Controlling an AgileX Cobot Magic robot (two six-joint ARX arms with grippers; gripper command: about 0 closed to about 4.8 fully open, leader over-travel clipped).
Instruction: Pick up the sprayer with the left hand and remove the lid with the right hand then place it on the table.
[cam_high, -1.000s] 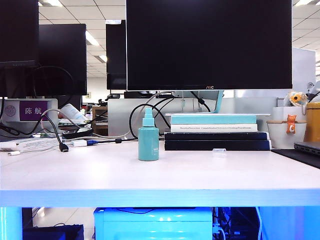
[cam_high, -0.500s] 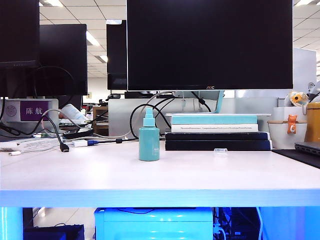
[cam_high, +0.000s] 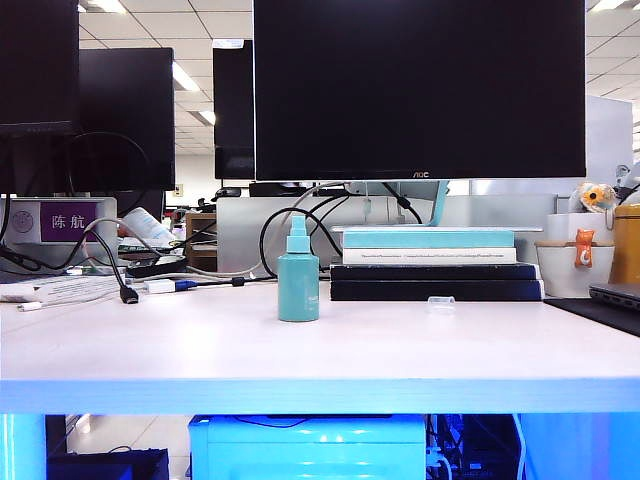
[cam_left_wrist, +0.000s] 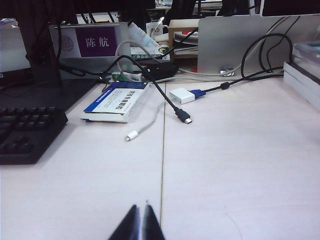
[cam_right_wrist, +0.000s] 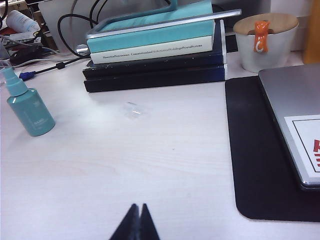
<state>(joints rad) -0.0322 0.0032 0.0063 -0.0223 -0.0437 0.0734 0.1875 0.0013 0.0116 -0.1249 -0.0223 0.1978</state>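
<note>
left gripper (cam_left_wrist: 140, 222): my left wrist view shows the jaw tips pinched together, nothing between them, low over bare table (cam_high: 200, 350); not visible in the exterior view.
right gripper (cam_right_wrist: 136, 222): same story, tips pressed closed, empty, hanging above the table near its front edge.
sprayer (cam_high: 298, 274): standing upright on the table, free of both arms. From the right gripper it sits at about 10 o'clock, well apart (cam_right_wrist: 26, 105). Nozzle looks bare to me.
lid (cam_high: 441, 301): tiny clear cap lying on the table, near 12 o'clock from the right gripper (cam_right_wrist: 133, 110), just in front of the book stack (cam_high: 435, 264), well apart from the sprayer.
laptop (cam_right_wrist: 295, 125): on a black mat (cam_right_wrist: 250, 150), 2 o'clock of the right gripper.
far clutter: cables (cam_left_wrist: 165, 97), a white adapter (cam_left_wrist: 182, 95), a blue-and-white box (cam_left_wrist: 116, 101), keyboard (cam_left_wrist: 25, 132), nameplate (cam_left_wrist: 97, 41), monitor (cam_high: 418, 90) at the back.
progress: I judge the job finished. Lid is off and resting on the table, sprayer set down, both arms clear. Nothing left that I can see except parking.
</note>
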